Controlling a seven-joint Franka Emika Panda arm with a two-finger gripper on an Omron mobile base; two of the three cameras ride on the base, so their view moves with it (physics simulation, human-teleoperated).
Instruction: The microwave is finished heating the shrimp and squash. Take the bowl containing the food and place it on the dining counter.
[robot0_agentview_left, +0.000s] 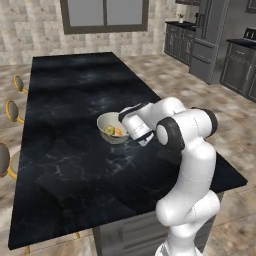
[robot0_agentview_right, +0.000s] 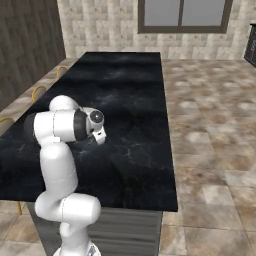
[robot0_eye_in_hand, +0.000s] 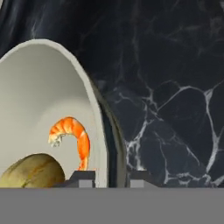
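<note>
Hand: we see our hand (robot0_eye_in_hand: 109, 177) astride the rim of the bowl (robot0_agentview_left: 113, 128), one fingertip (robot0_eye_in_hand: 83, 178) inside the wall and the other outside it, the jaws open with the thin rim between them.
Bowl: cream-white and glossy, it sits over the dining worktop (robot0_agentview_left: 75, 100), near the middle of the slab's width and toward the edge nearest our base; whether its foot touches the stone or hangs just above it we cannot tell.
Shrimp: we see the shrimp (robot0_eye_in_hand: 72, 135), orange-pink and curved, lying against the inner wall of the bowl, just above the squash.
Squash: the squash (robot0_eye_in_hand: 33, 171), a yellowish-green lump, lies low in the bowl beside the inner fingertip.
Worktop: glossy black stone with pale veins, long and broad; in the hand view the veined surface lies right beside the bowl's outer wall.
Arm: our white arm (robot0_agentview_left: 187, 150) bends forward over the near edge of the worktop, its wrist pointing at the bowl.
Stools: round-backed stools (robot0_agentview_left: 12, 111) stand along the far long side of the worktop.
Room: a window (robot0_agentview_right: 182, 15) sits in the tiled wall beyond the worktop's end.
</note>
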